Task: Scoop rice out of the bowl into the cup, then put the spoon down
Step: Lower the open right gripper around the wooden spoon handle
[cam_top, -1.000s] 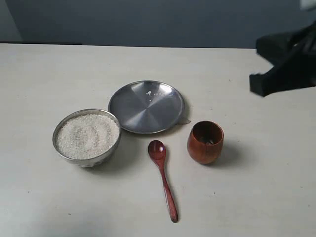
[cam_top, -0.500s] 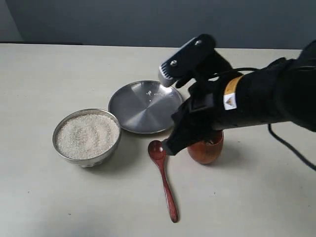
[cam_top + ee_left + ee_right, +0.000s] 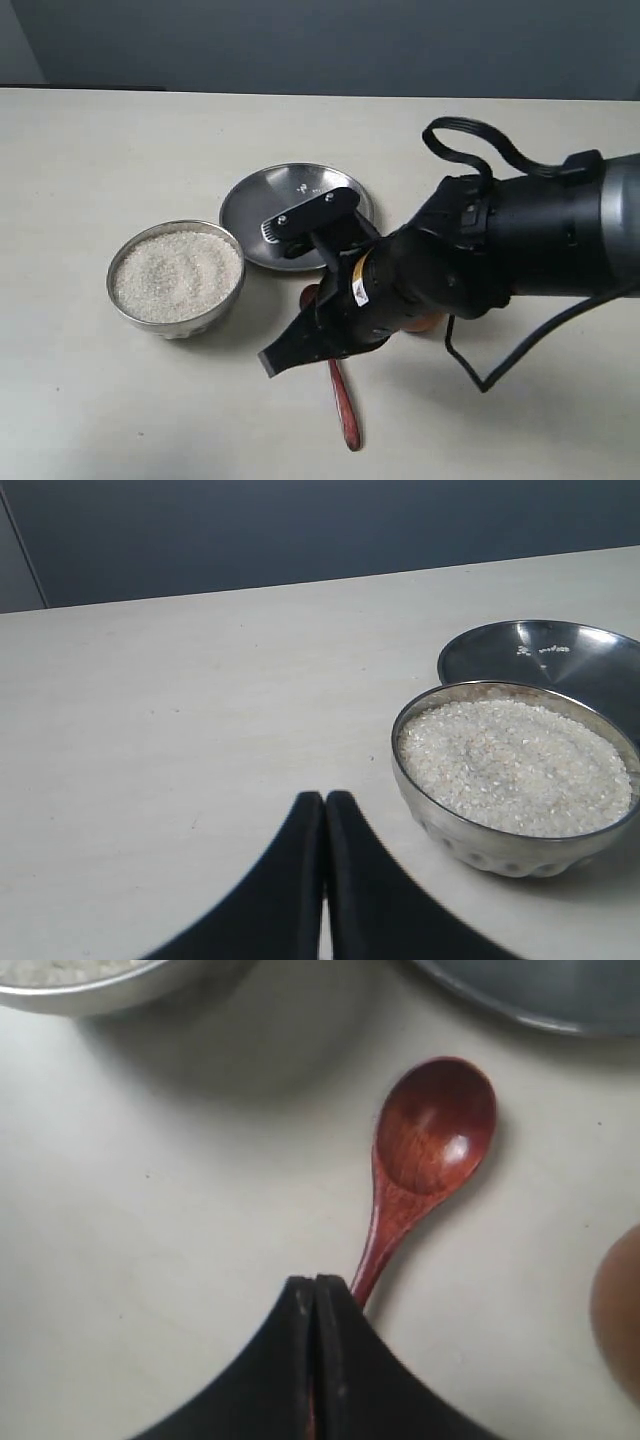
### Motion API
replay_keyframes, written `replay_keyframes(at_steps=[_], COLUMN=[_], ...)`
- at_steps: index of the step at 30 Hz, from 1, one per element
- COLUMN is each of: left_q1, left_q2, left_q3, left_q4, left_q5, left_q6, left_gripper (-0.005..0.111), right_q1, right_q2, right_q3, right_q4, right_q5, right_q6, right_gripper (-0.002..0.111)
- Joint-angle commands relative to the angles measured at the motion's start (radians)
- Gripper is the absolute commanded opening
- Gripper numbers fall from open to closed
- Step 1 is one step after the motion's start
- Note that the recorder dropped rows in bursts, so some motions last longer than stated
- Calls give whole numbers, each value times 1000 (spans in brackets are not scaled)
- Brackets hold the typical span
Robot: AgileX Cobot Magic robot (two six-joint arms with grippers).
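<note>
The silver bowl (image 3: pixel 121 306) holds white rice (image 3: pixel 176 274) and stands left of centre; the left wrist view shows the bowl (image 3: pixel 470 836) and rice (image 3: pixel 515 762) too. The wooden spoon (image 3: pixel 346 412) lies flat on the table, its head (image 3: pixel 435 1125) pointing toward the plate. My right gripper (image 3: pixel 274 362) is shut and sits low over the spoon's handle, which runs under its tips (image 3: pixel 316 1282). The arm hides most of the brown cup (image 3: pixel 620 1310). My left gripper (image 3: pixel 324 798) is shut and empty, beside the bowl.
A flat steel plate (image 3: pixel 290 205) lies behind the spoon and bowl. The right arm's black body and cable (image 3: pixel 520 250) reach across the right half of the table.
The right arm swung in from the right edge, over the cup, and dropped its shut gripper down onto the spoon's handle. Spoon, bowl and plate stayed put.
</note>
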Motion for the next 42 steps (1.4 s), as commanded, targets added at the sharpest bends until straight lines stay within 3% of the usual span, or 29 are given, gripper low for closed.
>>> replay_keyframes(at_steps=[1, 5, 14, 20, 29, 42], left_q1=[-3, -3, -3, -3, -3, -3], left_q2=[-5, -5, -5, -5, -5, -5], left_q3=[5, 5, 5, 5, 5, 5], left_q4=[0, 0, 0, 0, 0, 0], left_q5=[-9, -9, -9, -9, -9, -9], left_q6=[-2, -2, -2, -2, -2, -2], left_gripper=[0, 0, 0, 0, 0, 0], right_q1=[25, 58, 127, 229, 316, 326], right_q2=[0, 0, 0, -67, -88, -88], right_q3=[5, 47, 237, 243, 243, 243], right_q4=[-67, -161, -613, -964, -997, -997], right_q5=[-6, 5, -175, -22, 13, 13], right_q6=[138, 251, 895, 1284, 1386, 1389], right_gripper=[-1, -1, -1, -1, -1, 1])
